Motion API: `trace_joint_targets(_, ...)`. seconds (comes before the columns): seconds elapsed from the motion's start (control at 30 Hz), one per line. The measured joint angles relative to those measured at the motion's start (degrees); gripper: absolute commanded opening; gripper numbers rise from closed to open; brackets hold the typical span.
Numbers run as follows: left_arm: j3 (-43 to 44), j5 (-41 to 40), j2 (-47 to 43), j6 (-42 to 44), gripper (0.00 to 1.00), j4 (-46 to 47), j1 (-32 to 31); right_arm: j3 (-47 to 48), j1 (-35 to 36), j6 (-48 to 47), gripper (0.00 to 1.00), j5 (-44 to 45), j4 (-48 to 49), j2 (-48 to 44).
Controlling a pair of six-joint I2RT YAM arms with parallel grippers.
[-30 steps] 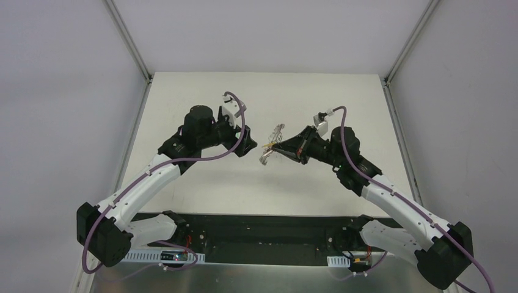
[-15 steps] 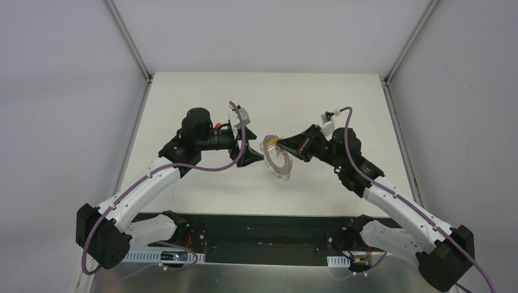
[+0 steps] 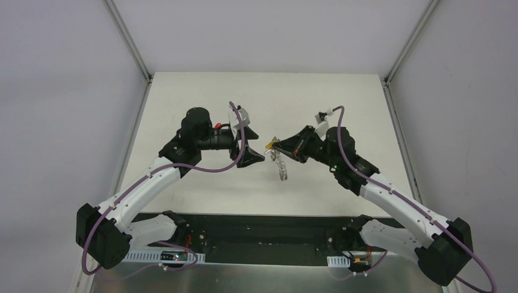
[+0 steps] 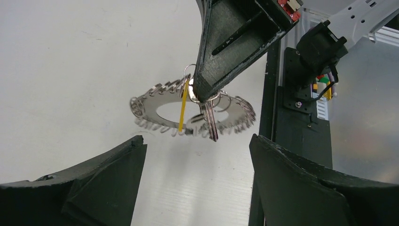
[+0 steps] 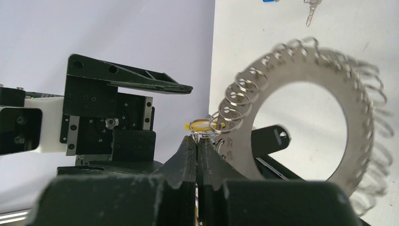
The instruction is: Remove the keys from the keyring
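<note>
**Ring held aloft, left arm poised for a key**

The right gripper (image 3: 275, 147) has its fingers pressed tight together at the rim of the large flat silver-grey metal keyring with its frill of small wire loops (image 4: 149, 106). It holds the keyring in the air above the white table (image 3: 201, 183), between the two arms. From the pinched spot dangle a slim yellow plastic tag (image 4: 182, 107) and a small silver metal key (image 4: 210, 123). The left gripper (image 4: 196, 142) sits just beside the keyring, fingers spread wide, holding nothing.

I'd judge that one arm is steadying the keyring while the other lines up on a key. The left fingers next need to close on the dangling key alone and work it off its loop.

I can't tell whether the right fingers clamp the plate or only a loop. The keyring's far edge is blurred, so I can't count the remaining keys. A loose metal key (image 5: 309, 14) lies on the table beyond.
</note>
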Motion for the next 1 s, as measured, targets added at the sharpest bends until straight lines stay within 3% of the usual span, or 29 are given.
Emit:
trace_joint_targets(0.3,0.00,0.00,0.57,-0.04,0.82,0.31,-0.44,2.47,3.89,-0.48,0.00,0.00,0.37,3.80)
trace_joint_targets(0.63,0.00,0.22,2.19,0.02,0.60,-0.50,-0.79,4.26,5.55,-1.70,0.00,1.16,0.66,5.29)
trace_joint_targets(0.7,0.00,0.50,2.43,0.02,0.52,-1.03,-0.79,4.26,5.55,-1.92,0.00,1.51,0.55,5.27)
trace_joint_targets(0.9,0.02,2.47,2.64,0.55,0.01,-1.51,-0.81,4.26,5.60,-2.54,0.00,2.47,0.04,5.07)
trace_joint_targets(1.0,0.02,2.89,2.64,1.46,0.00,-1.60,-0.72,4.26,5.60,-2.60,0.02,2.64,0.00,4.96)
